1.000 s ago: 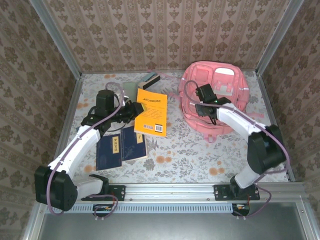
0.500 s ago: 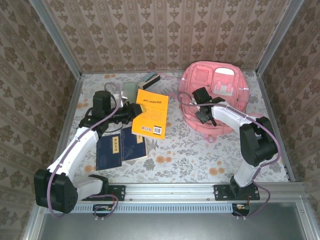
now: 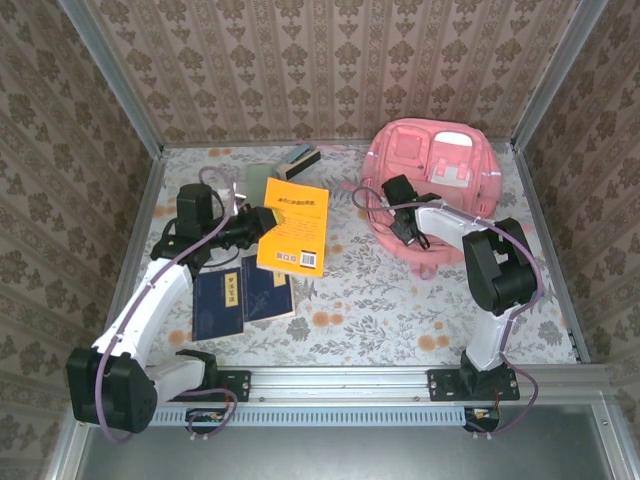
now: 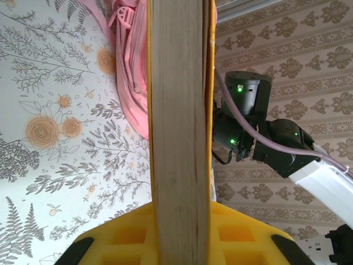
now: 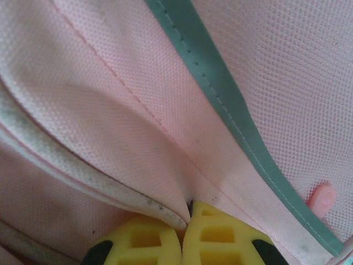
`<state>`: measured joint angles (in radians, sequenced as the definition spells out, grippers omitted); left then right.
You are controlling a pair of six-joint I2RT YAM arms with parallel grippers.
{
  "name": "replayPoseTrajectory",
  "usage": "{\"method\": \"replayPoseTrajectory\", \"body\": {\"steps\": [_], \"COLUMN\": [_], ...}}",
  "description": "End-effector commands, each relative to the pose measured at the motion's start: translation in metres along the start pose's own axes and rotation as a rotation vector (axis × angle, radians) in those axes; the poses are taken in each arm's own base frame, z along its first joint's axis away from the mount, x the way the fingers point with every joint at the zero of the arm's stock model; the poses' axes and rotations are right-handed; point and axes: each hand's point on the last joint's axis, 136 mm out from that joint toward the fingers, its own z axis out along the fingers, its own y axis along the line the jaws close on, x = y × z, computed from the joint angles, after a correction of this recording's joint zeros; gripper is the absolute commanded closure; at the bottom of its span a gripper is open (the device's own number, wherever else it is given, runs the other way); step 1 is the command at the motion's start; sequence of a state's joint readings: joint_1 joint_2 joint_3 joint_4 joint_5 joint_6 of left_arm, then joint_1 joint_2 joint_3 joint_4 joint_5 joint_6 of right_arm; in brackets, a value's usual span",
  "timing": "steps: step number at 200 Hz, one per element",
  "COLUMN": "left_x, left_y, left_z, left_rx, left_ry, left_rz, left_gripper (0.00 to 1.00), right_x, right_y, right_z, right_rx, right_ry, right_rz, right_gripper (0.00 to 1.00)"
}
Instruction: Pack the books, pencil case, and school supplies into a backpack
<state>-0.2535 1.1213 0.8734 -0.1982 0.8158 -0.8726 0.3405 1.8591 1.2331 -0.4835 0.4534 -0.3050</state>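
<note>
My left gripper [image 3: 252, 222] is shut on the left edge of the large orange-yellow book [image 3: 293, 226]; in the left wrist view the book's page edge [image 4: 179, 110] stands between the yellow jaws of the left gripper [image 4: 179, 221]. The pink backpack [image 3: 440, 185] lies at the back right. At its left edge my right gripper [image 3: 405, 218] is shut, and the right wrist view shows that gripper [image 5: 187, 216] pinching a fold of the backpack's pink fabric [image 5: 110, 110]. Two navy books [image 3: 241, 298] lie flat near the front left. A pale mint-green pencil case [image 3: 258, 178] peeks out behind the orange book.
A teal-and-dark stapler-like block [image 3: 301, 157] sits by the back wall. Metal frame posts and patterned walls enclose the floral table [image 3: 380, 310]. A teal trim strip [image 5: 220, 88] crosses the backpack fabric in the right wrist view.
The right gripper slid toward the backpack's near-left edge and closed on its fabric. The left gripper drew the orange book slightly left.
</note>
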Motion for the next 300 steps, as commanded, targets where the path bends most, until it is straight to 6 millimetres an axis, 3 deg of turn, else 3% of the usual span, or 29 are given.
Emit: {"method": "replayPoseTrajectory", "body": {"steps": [1, 30, 88, 156, 176, 194, 212, 241, 273, 300], "left_x": [0.003, -0.001, -0.011, -0.03, -0.031, -0.033, -0.044, -0.041, -0.046, -0.057], "left_y": [-0.012, -0.008, 0.004, 0.051, 0.055, 0.047, 0.03, -0.002, -0.019, -0.038], "left_z": [-0.006, -0.006, -0.004, 0.003, 0.019, 0.036, 0.052, 0.088, 0.13, 0.155], "left_rx": [0.052, 0.048, 0.0, -0.141, -0.142, -0.13, -0.087, -0.034, 0.066, 0.168], "left_ry": [0.003, -0.014, -0.064, -0.251, -0.287, -0.323, -0.364, -0.365, -0.356, -0.367], "left_rz": [0.059, 0.062, 0.054, -0.071, -0.1, -0.092, -0.07, -0.026, -0.058, -0.099], "left_gripper": [1.0, 1.0, 1.0, 1.0, 1.0, 1.0, 1.0, 1.0, 1.0, 1.0], "right_x": [-0.01, -0.036, -0.081, -0.127, -0.133, -0.137, -0.141, -0.142, -0.142, -0.143], "right_y": [0.012, 0.033, 0.059, 0.026, 0.017, 0.013, 0.004, -0.009, -0.007, -0.008], "right_z": [-0.023, -0.077, -0.158, -0.238, -0.252, -0.262, -0.268, -0.268, -0.269, -0.267], "right_rx": [-0.041, -0.107, -0.438, -0.673, -0.746, -0.813, -0.876, -1.0, -1.036, -1.043], "right_ry": [-0.018, -0.121, -0.175, -0.347, -0.361, -0.38, -0.399, -0.392, -0.376, -0.372], "right_rz": [0.028, 0.034, 0.317, 0.548, 0.62, 0.671, 0.751, 0.893, 0.898, 0.898], "right_gripper": [1.0, 1.0, 1.0, 1.0, 1.0, 1.0, 1.0, 1.0, 1.0, 1.0]}}
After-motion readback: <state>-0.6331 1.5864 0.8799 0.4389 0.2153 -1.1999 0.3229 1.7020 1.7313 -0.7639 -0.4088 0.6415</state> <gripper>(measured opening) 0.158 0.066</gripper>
